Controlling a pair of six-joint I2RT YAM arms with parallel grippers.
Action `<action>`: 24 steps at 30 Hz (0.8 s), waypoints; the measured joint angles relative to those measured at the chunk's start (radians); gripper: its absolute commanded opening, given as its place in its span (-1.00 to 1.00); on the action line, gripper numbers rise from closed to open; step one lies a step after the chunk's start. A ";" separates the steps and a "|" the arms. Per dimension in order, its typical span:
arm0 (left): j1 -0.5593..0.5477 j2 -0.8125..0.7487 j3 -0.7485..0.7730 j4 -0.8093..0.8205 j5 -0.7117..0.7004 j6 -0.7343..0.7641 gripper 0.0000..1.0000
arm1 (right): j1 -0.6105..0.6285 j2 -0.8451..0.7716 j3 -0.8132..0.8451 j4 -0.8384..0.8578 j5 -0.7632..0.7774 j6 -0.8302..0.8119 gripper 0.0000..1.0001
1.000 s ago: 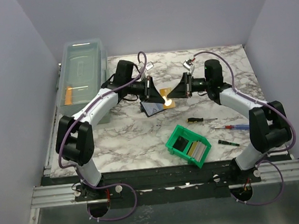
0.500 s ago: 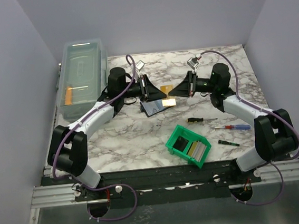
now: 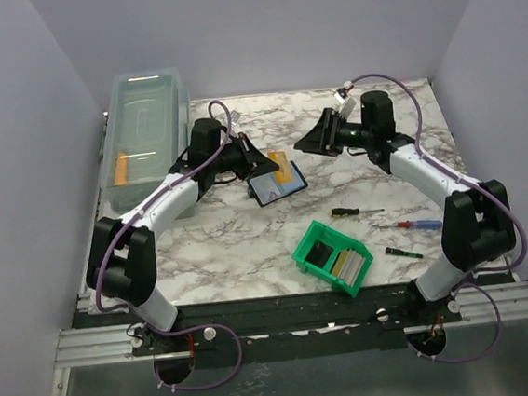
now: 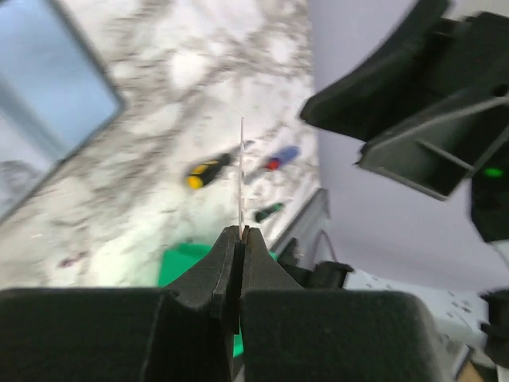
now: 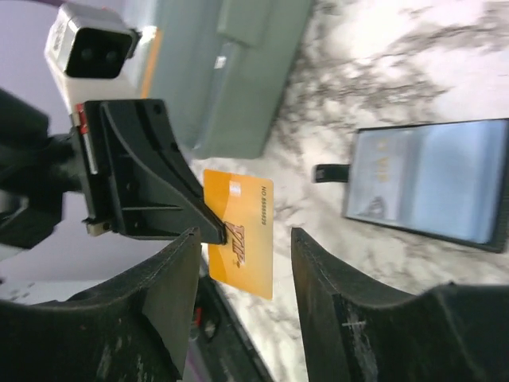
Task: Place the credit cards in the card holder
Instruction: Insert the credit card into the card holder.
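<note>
Orange plastic shows between the tightly closed fingers of the left gripper [image 4: 241, 235], which pinches an orange card [image 5: 238, 231] by one edge; its own wrist camera sees the card edge-on as a thin line. The card holder [image 3: 275, 187] lies open and flat on the marble table [image 3: 240, 242] near the middle, blue-grey inner face up. The held card hangs over the holder's 12 o'clock edge. In the right wrist view a strip of bare marble separates card and holder, so they look apart, though the top view cannot confirm it. The right gripper [image 3: 310, 144] hovers at about 1 o'clock from the holder, facing the left one. Its fingers stand partly spread, hold nothing, and frame the orange card from a short way off. At 5 o'clock from the holder sits a green bin [image 3: 307, 241], tilted on the table, with more cards [image 3: 343, 264] stacked inside. To the bin's 1 to 3 o'clock lie a yellow-and-black screwdriver [image 3: 345, 213], a red-and-blue screwdriver [image 3: 414, 226] and a small green-tipped screwdriver [image 3: 403, 253], all well away from the holder. A clear lidded box [image 3: 145, 125] runs along the table's 10 o'clock side, just behind the left arm.
</note>
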 measured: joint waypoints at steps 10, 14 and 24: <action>0.037 0.242 0.117 -0.241 -0.127 0.134 -1.00 | 0.000 0.360 0.246 -0.270 0.064 -0.240 -0.17; 0.037 0.305 0.136 -0.260 -0.129 0.137 -1.00 | 0.005 0.464 0.301 -0.326 0.021 -0.290 -0.40; 0.064 0.385 0.166 -0.235 -0.105 0.133 -1.00 | 0.011 0.557 0.352 -0.343 -0.045 -0.331 -0.56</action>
